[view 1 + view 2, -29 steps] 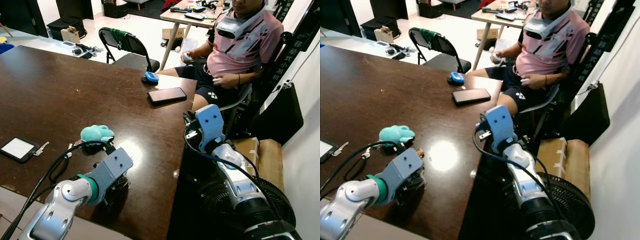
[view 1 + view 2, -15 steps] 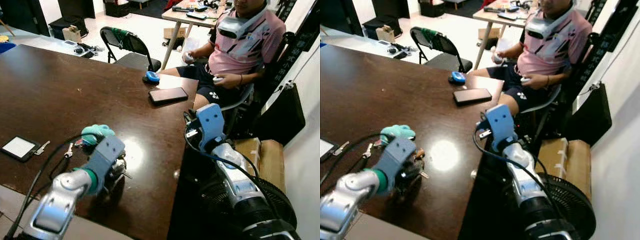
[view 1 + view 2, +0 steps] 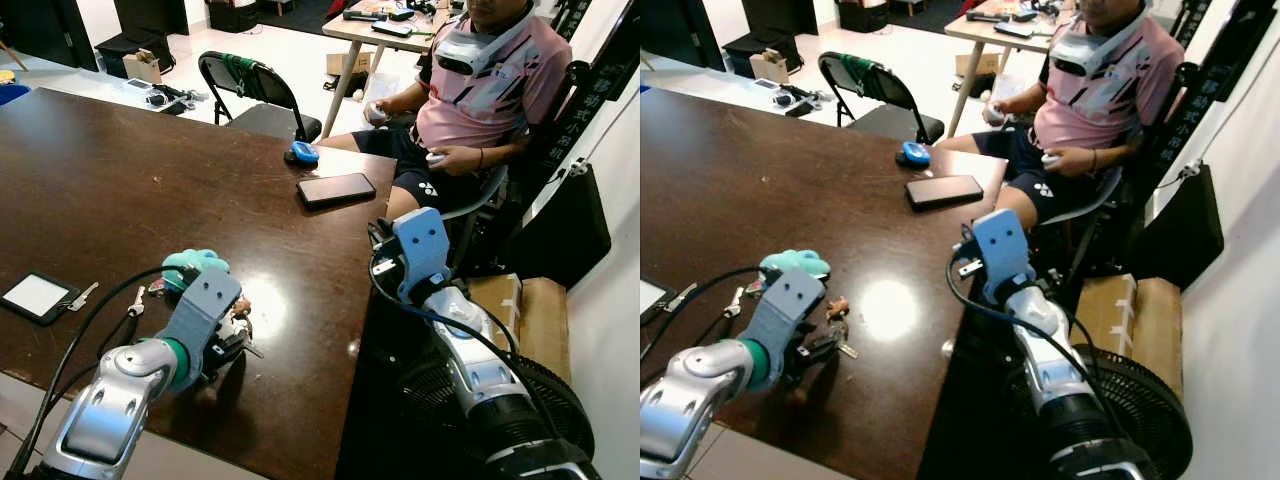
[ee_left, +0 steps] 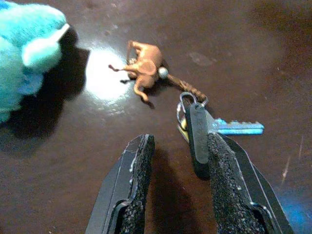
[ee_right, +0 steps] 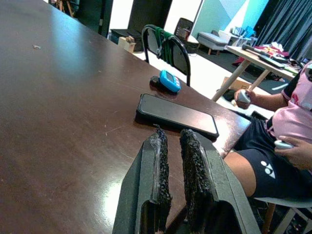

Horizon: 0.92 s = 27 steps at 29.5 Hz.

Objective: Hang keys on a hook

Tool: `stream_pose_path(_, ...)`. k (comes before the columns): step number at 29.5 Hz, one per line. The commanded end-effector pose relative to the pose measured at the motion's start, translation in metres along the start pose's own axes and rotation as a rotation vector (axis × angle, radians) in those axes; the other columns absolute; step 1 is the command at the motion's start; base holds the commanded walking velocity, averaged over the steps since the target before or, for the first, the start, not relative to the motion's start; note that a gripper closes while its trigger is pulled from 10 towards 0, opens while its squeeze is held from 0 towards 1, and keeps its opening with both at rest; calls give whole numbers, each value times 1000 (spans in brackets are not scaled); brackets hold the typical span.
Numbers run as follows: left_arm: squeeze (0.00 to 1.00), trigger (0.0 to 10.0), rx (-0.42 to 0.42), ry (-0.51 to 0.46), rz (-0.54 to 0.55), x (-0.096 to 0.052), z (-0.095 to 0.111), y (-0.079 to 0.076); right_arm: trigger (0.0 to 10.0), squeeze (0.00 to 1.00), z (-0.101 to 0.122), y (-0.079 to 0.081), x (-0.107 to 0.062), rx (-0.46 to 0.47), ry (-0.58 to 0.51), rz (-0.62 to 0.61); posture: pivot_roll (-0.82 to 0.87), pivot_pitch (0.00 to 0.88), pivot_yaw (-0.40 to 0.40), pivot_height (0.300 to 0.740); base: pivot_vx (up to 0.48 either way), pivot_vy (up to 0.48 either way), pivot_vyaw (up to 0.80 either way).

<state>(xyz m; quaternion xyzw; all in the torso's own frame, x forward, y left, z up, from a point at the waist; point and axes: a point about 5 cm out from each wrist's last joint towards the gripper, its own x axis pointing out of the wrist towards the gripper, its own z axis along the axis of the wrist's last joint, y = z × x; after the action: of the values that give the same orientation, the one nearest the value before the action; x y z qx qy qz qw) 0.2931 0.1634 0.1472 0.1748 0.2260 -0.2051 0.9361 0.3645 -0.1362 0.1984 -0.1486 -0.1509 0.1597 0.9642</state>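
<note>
Left end effector [image 4: 175, 151], fingers spread and released, hovers over a bunch of metal keys with brown animal charm [image 4: 195, 117] on the dark brown tabletop [image 3: 120, 170], ready to grasp them.

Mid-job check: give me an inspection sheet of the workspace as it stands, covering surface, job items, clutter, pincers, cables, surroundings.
Surface: dark brown table, glossy, with a light glare.
Job's things: keys with a brown animal charm lying flat on the table; hook: nothing seen.
Clutter: teal plush toy, black phone, blue gadget, small tablet, a loose key.
Pincers: left pincer open, low over the keys, one finger beside the black key head; right pincer shut, idle at the table edge.
Cables: black cable along the left arm.
Surroundings: seated person, folding chair, fan.
</note>
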Motion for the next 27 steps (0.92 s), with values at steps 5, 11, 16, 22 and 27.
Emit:
stream_pose_path(5, 0, 9843, -6, 18, -72, -1, -4, -15, 10000, 0, -1, 1, 1, 7, -1, -8, 117, 116, 70, 740, 0, 0, 0)
stream_pose_path(11, 0, 6118, -7, 24, -62, 1, -4, -15, 10000, 0, 0, 1, 1, 8, -3, -9, 116, 116, 71, 740, 0, 0, 0)
stream_pose_path(16, 0, 4941, -20, 30, -29, 3, -4, -14, 10000, 0, 0, 1, 1, 9, -4, -11, 118, 118, 71, 740, 0, 0, 0)
stream_pose_path(22, 0, 353, -34, 45, 12, 6, -5, -13, 10000, 0, 0, 1, 1, 13, -5, -13, 120, 117, 75, 740, 0, 0, 0)
stream_pose_path(27, 0, 0, -40, 53, 43, 7, -5, -10, 10000, 0, -1, 1, 0, 14, -4, -16, 118, 117, 76, 740, 0, 0, 0)
